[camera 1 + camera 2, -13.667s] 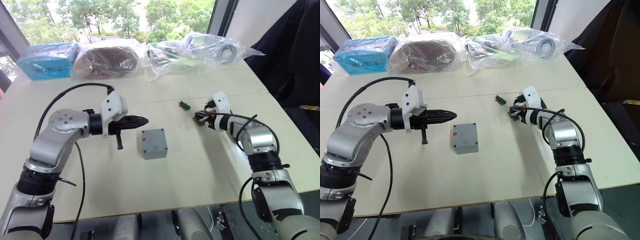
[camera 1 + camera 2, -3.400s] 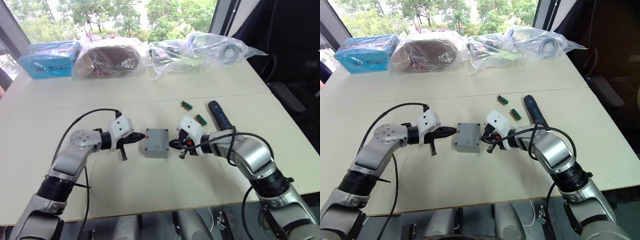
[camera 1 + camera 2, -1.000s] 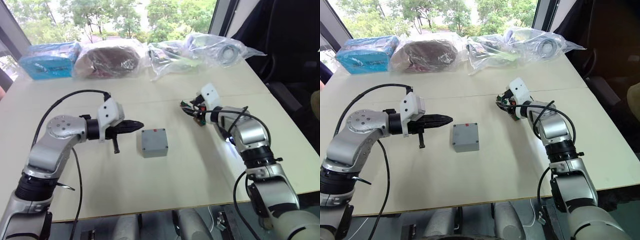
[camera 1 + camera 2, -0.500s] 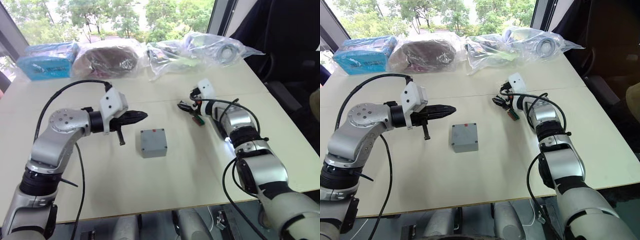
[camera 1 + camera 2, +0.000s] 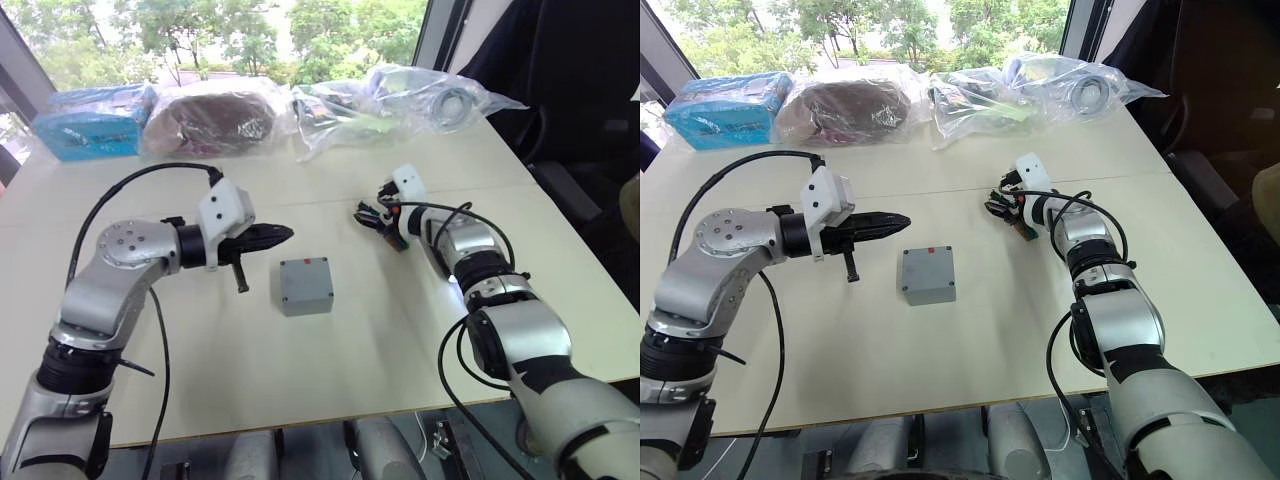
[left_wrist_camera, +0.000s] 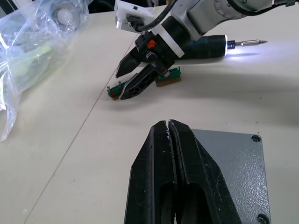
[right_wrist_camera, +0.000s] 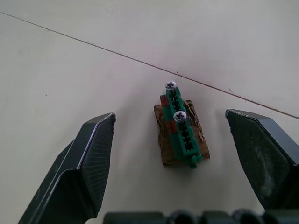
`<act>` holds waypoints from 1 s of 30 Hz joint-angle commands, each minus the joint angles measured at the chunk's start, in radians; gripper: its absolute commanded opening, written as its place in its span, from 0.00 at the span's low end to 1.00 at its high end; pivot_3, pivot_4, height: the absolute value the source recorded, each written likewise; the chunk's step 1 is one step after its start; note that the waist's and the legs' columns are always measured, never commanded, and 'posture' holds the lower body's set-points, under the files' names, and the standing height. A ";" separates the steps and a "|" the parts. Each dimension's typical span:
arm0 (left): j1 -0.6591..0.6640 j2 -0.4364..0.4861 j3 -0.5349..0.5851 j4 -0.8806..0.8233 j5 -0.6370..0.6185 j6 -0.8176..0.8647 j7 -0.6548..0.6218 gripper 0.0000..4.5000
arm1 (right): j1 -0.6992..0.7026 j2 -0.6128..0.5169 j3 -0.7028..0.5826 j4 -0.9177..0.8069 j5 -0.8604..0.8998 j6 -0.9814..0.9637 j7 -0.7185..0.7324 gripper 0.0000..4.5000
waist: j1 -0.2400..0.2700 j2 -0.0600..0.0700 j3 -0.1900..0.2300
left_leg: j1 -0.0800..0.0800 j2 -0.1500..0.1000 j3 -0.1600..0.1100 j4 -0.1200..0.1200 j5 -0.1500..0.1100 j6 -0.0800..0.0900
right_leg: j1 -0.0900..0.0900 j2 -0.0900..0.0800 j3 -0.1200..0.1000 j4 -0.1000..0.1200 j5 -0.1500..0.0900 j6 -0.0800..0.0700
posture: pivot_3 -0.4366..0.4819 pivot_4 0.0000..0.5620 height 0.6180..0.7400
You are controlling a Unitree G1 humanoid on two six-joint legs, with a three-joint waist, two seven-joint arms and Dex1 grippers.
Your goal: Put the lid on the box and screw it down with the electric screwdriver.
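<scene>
The right gripper [image 7: 175,154], fingers spread wide, hangs directly over a green screw holder [image 7: 180,126] carrying two screws; the holder's long axis runs between the fingers along the line of reach, so this arm is the nearer one. A second green holder [image 6: 168,78] lies just beside the first. The electric screwdriver [image 6: 212,46] lies on the table [image 5: 350,380] close behind that gripper, its lit bit pointing away from the holders. The box [image 5: 306,285], with the lid [image 6: 236,163] seated on it, rests at table centre. The left gripper [image 6: 174,175], fingers pressed together and empty, hovers at the box's left edge. Compared with half a second earlier, the right gripper sits slightly lower toward the holder; the box is unmoved.
</scene>
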 commanded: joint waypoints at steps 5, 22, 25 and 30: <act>0.002 0.011 0.009 -0.040 -0.013 -0.006 -0.001 0.00 | -0.055 0.010 -0.040 0.006 -0.001 -0.037 -0.001 0.66 | -0.001 0.000 0.000 | 0.000 0.000 0.000 0.000 0.000 0.000 | 0.000 0.000 0.000 0.000 0.000 0.000 | 0.48 0.27 1.00; 0.003 0.006 0.005 -0.039 -0.011 -0.007 0.002 0.00 | -0.070 0.017 -0.044 0.047 -0.017 -0.049 -0.011 0.49 | -0.007 0.000 0.000 | 0.000 0.000 0.000 0.000 0.000 0.000 | 0.000 0.000 0.000 0.000 0.000 0.000 | 0.48 0.27 1.00; 0.004 0.007 0.005 -0.043 -0.012 -0.005 0.002 0.00 | -0.072 0.015 -0.049 0.049 -0.018 -0.049 -0.011 0.49 | -0.009 0.000 0.000 | 0.000 0.000 0.000 0.000 0.000 0.000 | 0.000 0.000 0.000 0.000 0.000 0.000 | 0.48 0.27 1.00; 0.003 0.004 0.001 -0.041 -0.008 -0.008 0.004 0.00 | -0.073 0.014 -0.056 0.049 -0.020 -0.049 -0.013 0.25 | -0.019 0.000 0.000 | 0.000 0.000 0.000 0.000 0.000 0.000 | 0.000 0.000 0.000 0.000 0.000 0.000 | 0.48 0.27 1.00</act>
